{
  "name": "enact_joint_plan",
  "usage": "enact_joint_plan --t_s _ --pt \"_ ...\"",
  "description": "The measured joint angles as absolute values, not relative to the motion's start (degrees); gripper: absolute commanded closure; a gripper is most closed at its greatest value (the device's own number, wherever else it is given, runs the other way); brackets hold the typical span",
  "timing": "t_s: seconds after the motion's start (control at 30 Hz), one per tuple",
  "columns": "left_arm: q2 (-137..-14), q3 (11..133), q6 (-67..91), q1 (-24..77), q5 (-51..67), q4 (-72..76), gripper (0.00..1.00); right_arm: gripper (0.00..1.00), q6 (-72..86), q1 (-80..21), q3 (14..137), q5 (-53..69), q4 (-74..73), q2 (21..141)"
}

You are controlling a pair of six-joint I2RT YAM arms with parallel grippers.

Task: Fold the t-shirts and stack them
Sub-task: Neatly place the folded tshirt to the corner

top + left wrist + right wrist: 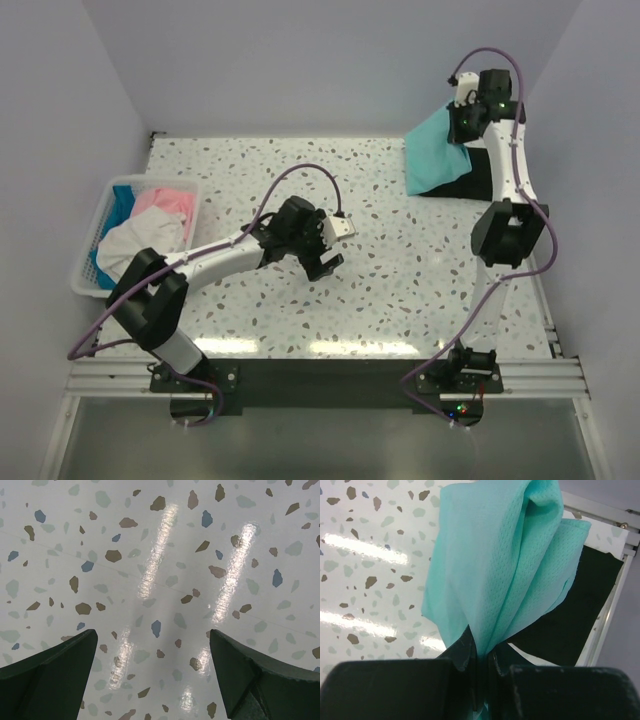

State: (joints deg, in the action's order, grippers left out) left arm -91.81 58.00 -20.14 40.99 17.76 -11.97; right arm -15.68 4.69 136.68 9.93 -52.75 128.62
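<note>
The left gripper [152, 637] is hanging over a speckled table [125, 540], its two dark green fingers [50, 680] jutting in from the lower corners and standing wide apart, with only tabletop showing between them. Two long streaks of light [235, 570] are glinting off the glossy white surface, which is flecked with brown, blue and pale green chips. A faint thin line [100, 565] is running across it, slanting down from left to right.
</note>
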Motion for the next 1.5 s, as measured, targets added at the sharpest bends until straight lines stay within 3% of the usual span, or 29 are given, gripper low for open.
enact_joint_plan --t_s 0.83,1.4,1.43,1.5 --pt "-92.09 60.07 -20.78 38.17 19.73 -17.8 0.0 1.0 -29.98 8.78 122.54 -0.71 -30.85 138.47" --pt "-92.09 60.07 -20.82 36.67 21.3 -18.57 0.0 1.0 -30.41 9.47 122.89 4.03 -31.77 134.13" --pt "-92.09 60.07 -20.84 36.6 21.43 -18.59 0.0 0.96 -30.59 9.5 123.13 4.03 -31.77 133.84" --pt "-92.09 60.1 -21.1 36.45 21.8 -18.65 0.0 0.72 -30.98 9.56 123.92 3.97 -31.68 133.88"
